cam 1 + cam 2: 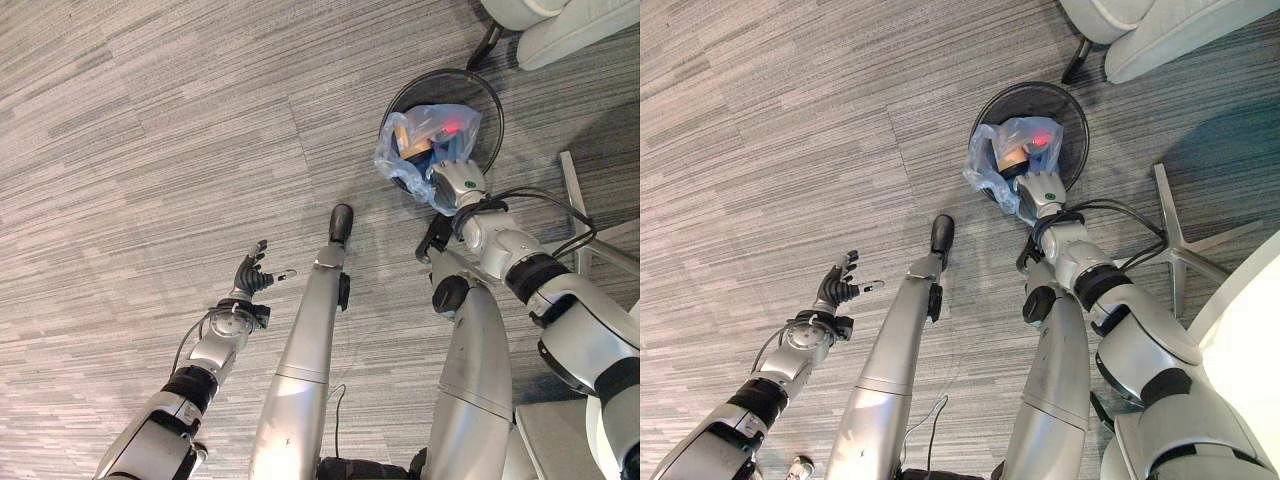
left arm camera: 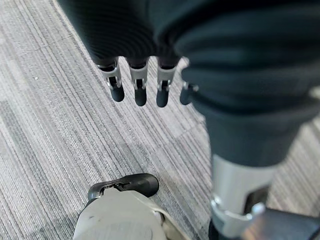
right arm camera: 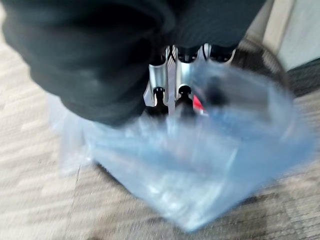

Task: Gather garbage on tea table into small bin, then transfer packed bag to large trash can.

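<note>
Bag [image 1: 430, 135] in right hand [image 1: 452, 182]

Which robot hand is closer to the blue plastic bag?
The right hand. Its fingers are curled into the blue plastic bag, holding it over the round black bin. The left hand hangs open above the carpet, far off to the bag's left.

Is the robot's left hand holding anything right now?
No: the left hand hangs over bare carpet with its fingers spread and nothing in them, while the right hand grips the blue plastic bag.
</note>
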Tool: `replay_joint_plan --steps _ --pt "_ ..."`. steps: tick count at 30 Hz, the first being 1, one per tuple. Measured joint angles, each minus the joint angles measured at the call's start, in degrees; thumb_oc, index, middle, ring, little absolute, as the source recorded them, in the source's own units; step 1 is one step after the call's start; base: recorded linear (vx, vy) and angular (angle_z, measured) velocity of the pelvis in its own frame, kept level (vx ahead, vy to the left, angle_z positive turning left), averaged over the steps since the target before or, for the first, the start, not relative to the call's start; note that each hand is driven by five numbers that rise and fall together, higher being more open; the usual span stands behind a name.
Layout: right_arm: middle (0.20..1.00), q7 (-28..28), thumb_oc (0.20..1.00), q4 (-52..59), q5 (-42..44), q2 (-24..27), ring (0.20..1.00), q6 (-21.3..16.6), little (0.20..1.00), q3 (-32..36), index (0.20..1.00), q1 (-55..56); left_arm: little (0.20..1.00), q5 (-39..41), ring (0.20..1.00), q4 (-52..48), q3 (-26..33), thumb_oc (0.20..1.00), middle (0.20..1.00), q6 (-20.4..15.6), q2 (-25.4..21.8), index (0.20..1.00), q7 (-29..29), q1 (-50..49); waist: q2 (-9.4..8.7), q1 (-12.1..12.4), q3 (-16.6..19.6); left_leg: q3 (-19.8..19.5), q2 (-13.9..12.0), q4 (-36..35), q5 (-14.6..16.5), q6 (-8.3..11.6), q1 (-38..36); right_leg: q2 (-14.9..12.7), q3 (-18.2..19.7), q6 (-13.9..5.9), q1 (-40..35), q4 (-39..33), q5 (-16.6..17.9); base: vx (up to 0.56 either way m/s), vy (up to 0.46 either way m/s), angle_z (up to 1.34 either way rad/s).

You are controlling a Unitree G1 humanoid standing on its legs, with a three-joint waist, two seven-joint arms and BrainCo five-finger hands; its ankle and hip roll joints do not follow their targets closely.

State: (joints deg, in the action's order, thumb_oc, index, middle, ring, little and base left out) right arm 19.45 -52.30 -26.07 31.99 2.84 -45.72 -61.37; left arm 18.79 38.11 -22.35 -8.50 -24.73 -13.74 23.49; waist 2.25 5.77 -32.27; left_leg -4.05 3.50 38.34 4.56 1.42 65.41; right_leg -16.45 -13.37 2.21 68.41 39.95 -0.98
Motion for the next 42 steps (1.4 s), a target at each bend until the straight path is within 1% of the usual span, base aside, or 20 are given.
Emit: replay_joint_plan --steps 6,7,10,15,16,18,19,20,22,26,27,31,33,34,35,36,38,39,40,42 --pt "0.2 0.55 0.2 7.84 5.96 0.68 0.2 -0.37 0.2 6.69 0.2 4.41 1.0 -0.23 1.0 -0.91 0.49 1.0 1.0 0.37 0.19 1.0 0.07 -0.07 -0.09 -0.68 0.05 -0.26 -0.1 -4.84 -1.18 -0.49 -6.16 0.39 -0.92 -0.72 -6.02 -4.03 1.1 -0.04 -0.021 0.0" --pt "0.2 0.59 0.2 9.79 9.02 -0.42 0.2 -0.87 0.2 10.42 0.2 7.63 1.0 -0.24 1.0 -0.87 0.55 1.0 1.0 0.62 0.46 1.0 0.13 -0.44 -0.14 -0.79 0.07 -0.48 -0.45 -7.32 -1.97 -0.19 -9.88 1.07 -1.36 -1.06 -9.82 -6.62 2.01 -0.04 -0.03 -0.03" --pt "0.2 0.5 0.2 14.51 15.17 -1.78 0.2 -1.81 0.2 15.46 0.2 14.16 1.0 -0.29 1.0 -0.83 1.81 1.0 1.0 1.13 0.97 1.0 0.3 -1.51 -0.17 -1.82 0.12 -0.82 -0.54 -11.13 -2.86 0.03 -16.35 1.29 -2.3 -1.6 -16.36 -9.93 2.37 -0.03 -0.013 0.02" --pt "0.2 -0.25 0.2 15.09 19.56 -4.17 0.2 -3.05 0.2 16.62 0.2 18.81 1.0 -0.3 1.0 0.36 4.18 1.0 1.0 1.48 1.79 1.0 0.9 -3.06 -1.22 -3.06 2.32 -0.39 -1.11 -14.97 -3.46 -0.13 -21.33 2.51 -2.57 -2.46 -21.56 -14.75 3.89 -0.02 -0.01 -0.07" --pt "0.2 -0.55 0.2 15.09 20.68 -4.97 0.2 -3.35 0.2 17.4 0.2 19.59 1.0 -0.31 1.0 0.9 4.47 1.0 1.0 1.59 2.05 1.0 1.07 -3.09 -1.33 -3.24 2.25 -0.28 -1.26 -15.92 -3.8 -0.12 -22.64 2.78 -2.61 -1.78 -22.89 -15.9 4.89 0.0 -0.01 -0.07" --pt "0.2 -1.25 0.2 15.15 22.37 -6.56 0.2 -3.7 0.2 18.07 0.2 21.21 1.0 -0.32 1.0 1.93 4.54 1.0 1.0 1.81 2.2 1.0 1.43 -3.41 -1.52 -3.64 2.21 -0.14 -1.53 -17.95 -4.29 -0.11 -25.55 3.24 -2.78 -1.9 -25.73 -18.19 5.62 0.01 0.0 -0.07" --pt "0.2 -2.08 0.2 15.23 25.29 -9.61 0.2 -4.06 0.2 20.02 0.2 24.16 1.0 -0.52 1.0 2.46 5.19 1.0 1.0 2.08 2.58 1.0 1.92 -4.63 -1.6 -3.78 2.18 -0.12 -1.9 -22.94 -5.83 -0.1 -31.26 4.22 -3.5 -2.48 -31.48 -23.4 7.11 0.02 0.008 -0.07" --pt "0.2 -2.37 0.2 15.41 26.38 -10.42 0.2 -4.21 0.2 19.88 0.2 25.68 1.0 -1.03 1.0 2.57 5.06 1.0 1.0 2.11 2.59 1.0 2.03 -5.3 -1.79 -3.86 2.44 -0.06 -2.01 -24.76 -6.33 -0.12 -33.59 4.48 -3.58 -2.8 -33.52 -24.98 7.41 0.03 0.006 -0.08" --pt "0.2 -3.12 0.2 15.94 28.71 -11.49 0.2 -5.07 0.2 19.82 0.2 28.31 1.0 -1.93 1.0 2.52 5.11 1.0 1.0 2.08 2.57 1.0 2.38 -6.59 -2.1 -3.9 3.93 0.09 -2.19 -26.17 -6.48 -0.09 -35.28 4.88 -3.59 -3.24 -35.17 -26.55 7.5 0.06 0.025 -0.06" --pt "0.2 -5.69 0.2 19.0 36.21 -13.41 0.2 -5.34 0.2 23.72 0.2 34.3 1.0 -1.97 1.0 2.93 6.81 1.0 1.0 2.69 4.1 1.0 3.54 -8.54 -2.4 -4.04 4.17 0.21 -2.45 -28.46 -6.78 -0.05 -41.93 5.51 -4.12 -2.94 -42.04 -29.4 8.56 0.03 0.068 -0.03" --pt "0.2 -6.67 0.2 22.48 38.79 -13.51 0.2 -5.75 0.2 24.86 0.2 36.89 1.0 -2.0 1.0 2.92 7.61 1.0 1.0 2.73 4.47 1.0 4.1 -9.95 -2.57 -3.99 4.35 0.63 -2.46 -29.59 -6.75 -0.08 -44.94 5.5 -4.18 -3.0 -44.9 -30.31 8.55 0.09 0.087 -0.12" --pt "0.2 -10.31 0.2 28.36 45.43 -14.86 0.2 -6.9 0.2 26.76 0.2 41.85 1.0 -2.04 1.0 2.16 9.3 1.0 1.0 3.39 4.52 1.0 5.31 -14.39 -4.49 -4.09 7.63 1.75 -2.57 -31.18 -6.1 -0.38 -50.4 6.1 -3.44 -4.07 -50.56 -33.53 9.05 0.1 0.099 -0.12" --pt "0.2 -11.21 0.2 28.3 46.77 -15.58 0.2 -7.45 0.2 26.73 0.2 43.4 1.0 -2.04 1.0 1.59 9.32 1.0 1.0 3.46 4.16 1.0 5.6 -16.55 -5.48 -4.34 10.25 2.46 -2.57 -31.91 -5.89 -0.26 -51.12 6.13 -3.0 -4.75 -50.9 -34.33 8.88 0.11 0.161 -0.22" --pt "0.2 -12.55 0.2 30.55 49.6 -16.41 0.2 -7.34 0.2 27.61 0.2 46.79 1.0 -2.22 1.0 0.89 8.9 1.0 1.0 4.16 4.26 1.0 6.56 -18.65 -6.35 -4.53 11.56 3.65 -2.38 -32.75 -5.61 -0.72 -55.1 6.37 -2.1 -5.36 -55.45 -37.27 10.21 0.15 0.244 -0.33" --pt "0.2 -13.17 0.2 30.77 49.89 -17.26 0.2 -7.37 0.2 28.08 0.2 48.29 1.0 -2.47 1.0 0.43 9.42 1.0 1.0 4.15 4.51 1.0 6.92 -20.15 -6.77 -4.79 13.2 4.43 -2.25 -33.12 -5.06 -0.87 -56.25 6.41 -1.82 -5.65 -56.03 -37.63 10.11 0.13 0.225 -0.78" --pt "0.2 -14.43 0.2 32.2 50.94 -18.67 0.2 -7.25 0.2 28.4 0.2 52.62 1.0 -2.54 1.0 -0.73 11.82 1.0 1.0 4.2 4.57 1.0 7.48 -25.2 -8.1 -5.03 18.67 7.1 -2.06 -35.87 -4.55 -1.43 -59.16 6.44 0.42 -5.82 -57.57 -39.56 10.25 0.05 0.181 -0.72" --pt "0.2 -15.03 0.2 33.18 50.99 -18.65 0.2 -7.34 0.2 28.42 0.2 54.15 1.0 -2.54 1.0 -1.15 12.64 1.0 1.0 4.2 4.02 1.0 7.59 -27.24 -8.66 -5.46 21.09 8.12 -1.66 -36.38 -4.06 -2.18 -60.13 6.13 0.91 -5.99 -57.56 -40.1 10.25 -0.02 0.162 -0.62" --pt "0.2 -15.28 0.2 34.03 50.99 -18.58 0.2 -7.12 0.2 28.29 0.2 54.26 1.0 -2.55 1.0 -2.5 13.4 1.0 1.0 4.24 3.73 1.0 7.7 -28.36 -9.3 -5.31 21.81 9.73 -1.41 -36.53 -4.79 -2.73 -60.99 5.62 1.67 -7.1 -57.36 -39.84 11.0 -0.08 0.101 -0.47" --pt "0.2 -15.62 0.2 34.62 50.99 -18.56 0.2 -7.15 0.2 28.33 0.2 54.25 1.0 -2.54 1.0 -2.62 13.43 1.0 1.0 4.25 3.83 1.0 7.76 -28.67 -9.22 -5.3 21.78 10.61 -1.28 -36.73 -4.71 -3.23 -61.29 5.22 2.23 -8.75 -57.19 -39.46 11.2 -0.2 0.063 -0.43" --pt "0.2 -16.28 0.2 34.78 51.0 -18.95 0.2 -7.24 0.2 28.22 0.2 54.03 1.0 -2.55 1.0 -2.88 13.36 1.0 1.0 4.25 3.72 1.0 8.14 -28.06 -9.15 -5.38 21.79 10.97 -0.95 -35.82 -4.86 -3.43 -61.01 4.9 2.29 -10.41 -57.02 -39.38 11.54 -0.23 0.062 -0.05"
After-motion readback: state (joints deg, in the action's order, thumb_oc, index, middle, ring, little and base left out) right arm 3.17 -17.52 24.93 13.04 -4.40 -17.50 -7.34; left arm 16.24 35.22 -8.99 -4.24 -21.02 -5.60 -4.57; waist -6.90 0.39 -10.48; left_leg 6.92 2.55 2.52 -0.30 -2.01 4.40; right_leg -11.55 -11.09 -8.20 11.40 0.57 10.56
